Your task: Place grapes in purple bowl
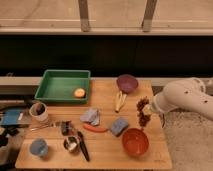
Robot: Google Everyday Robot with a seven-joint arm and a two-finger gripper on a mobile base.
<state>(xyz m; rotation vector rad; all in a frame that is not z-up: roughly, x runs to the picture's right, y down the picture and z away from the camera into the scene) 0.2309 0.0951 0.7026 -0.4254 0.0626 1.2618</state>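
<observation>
The grapes (143,112), a dark reddish-purple bunch, hang in the air above the table's right side. My gripper (149,106) is shut on them at the end of the white arm (182,98), which reaches in from the right. The purple bowl (127,82) stands empty at the back of the table, to the upper left of the grapes and apart from them.
An orange-red bowl (135,141) sits below the grapes near the front edge. A banana (119,100), blue sponge (119,126), carrot (95,128) and grey cloth (91,116) lie mid-table. A green tray (56,90) holds an orange fruit (79,92). Cups and utensils crowd the front left.
</observation>
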